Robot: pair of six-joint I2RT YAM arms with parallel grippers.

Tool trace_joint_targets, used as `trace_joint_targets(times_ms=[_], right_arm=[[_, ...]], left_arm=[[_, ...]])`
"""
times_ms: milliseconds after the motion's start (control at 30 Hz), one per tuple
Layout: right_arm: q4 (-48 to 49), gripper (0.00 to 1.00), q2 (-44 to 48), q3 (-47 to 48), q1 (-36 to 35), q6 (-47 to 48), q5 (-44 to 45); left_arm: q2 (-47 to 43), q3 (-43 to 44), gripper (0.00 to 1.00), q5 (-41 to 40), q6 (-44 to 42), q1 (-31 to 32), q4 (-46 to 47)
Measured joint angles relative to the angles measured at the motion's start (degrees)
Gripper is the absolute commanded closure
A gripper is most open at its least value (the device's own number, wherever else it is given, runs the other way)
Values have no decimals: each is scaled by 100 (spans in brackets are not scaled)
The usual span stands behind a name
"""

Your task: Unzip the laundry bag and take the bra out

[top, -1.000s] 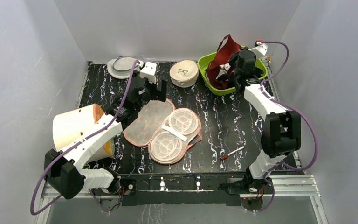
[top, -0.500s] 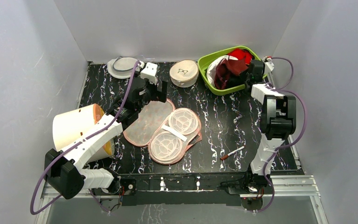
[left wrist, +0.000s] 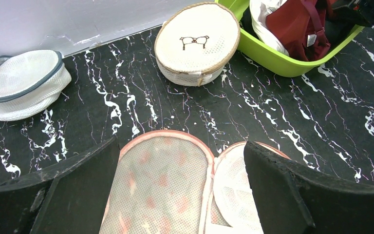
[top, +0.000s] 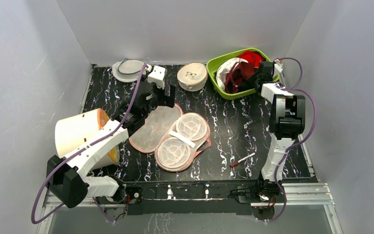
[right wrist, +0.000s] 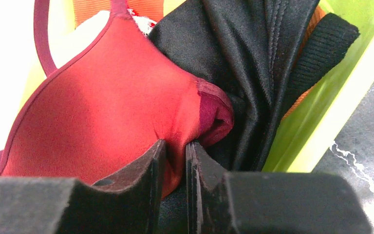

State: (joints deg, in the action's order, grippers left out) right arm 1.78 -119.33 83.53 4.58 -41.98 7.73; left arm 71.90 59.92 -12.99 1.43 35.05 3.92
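The laundry bag lies unzipped and spread flat at the table's middle, with its pale mesh lining facing up. My left gripper hovers well above its far end, wide open with nothing between the fingers. The dark maroon bra rests in the green bin at the back right. My right gripper sits low at the bin. Its jaws are nearly together, and a fold of the bra is pinched between them.
The bin also holds a black garment, a white garment and a bright red cloth. A round cream case and a white-grey mesh pouch stand at the back. A pale cylinder lies left. A pen lies front right.
My right arm has carried the bra down from above the bin into it. Its jaws have eased slightly. The left arm has not moved.
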Motion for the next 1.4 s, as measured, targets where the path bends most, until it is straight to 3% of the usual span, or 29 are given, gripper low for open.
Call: trace_joint_targets(times_ms=[267, 567, 900, 1167, 1400], right_arm=[[-297, 55, 673, -369, 4, 28, -59], [-494, 29, 2312, -1141, -2, 315, -116], [-616, 5, 3832, -2844, -85, 839, -1552], [-822, 2, 5477, -4395, -2118, 1480, -2037], [-966, 2, 6262, -5149, -2249, 1777, -2120]], left_arm=[[0, -4, 2, 7, 4, 2, 17], [0, -4, 2, 15, 7, 2, 22], [2, -4, 2, 70, 63, 0, 22], [188, -4, 2, 210, 164, -4, 24], [533, -4, 2, 345, 332, -4, 9]])
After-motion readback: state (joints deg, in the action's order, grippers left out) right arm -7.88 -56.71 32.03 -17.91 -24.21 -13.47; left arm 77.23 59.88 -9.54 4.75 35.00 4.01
